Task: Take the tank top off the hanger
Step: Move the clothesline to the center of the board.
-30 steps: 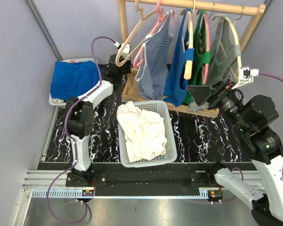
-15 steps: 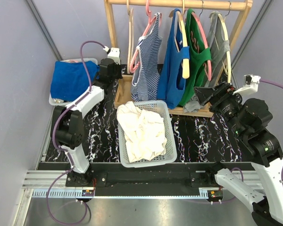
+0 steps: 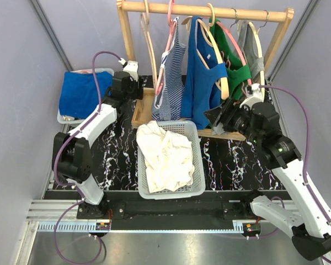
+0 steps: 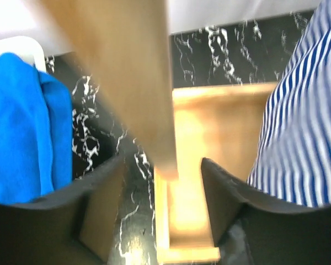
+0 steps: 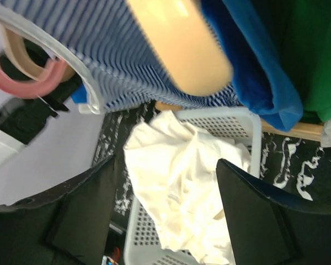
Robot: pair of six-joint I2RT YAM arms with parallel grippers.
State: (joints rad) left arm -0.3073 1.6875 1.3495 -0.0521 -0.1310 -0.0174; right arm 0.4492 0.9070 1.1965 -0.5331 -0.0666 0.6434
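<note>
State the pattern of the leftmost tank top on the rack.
Tank top: blue-and-white stripes, clearest in the left wrist view.

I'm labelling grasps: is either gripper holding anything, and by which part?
Nothing is held. The left gripper stands open around the rack post, fingers clear of it; the right gripper is open, empty.

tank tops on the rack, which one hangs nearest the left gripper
The blue-and-white striped tank top: the only patterned one and the leftmost garment; the plain blue, green and grey ones hang further right.
</note>
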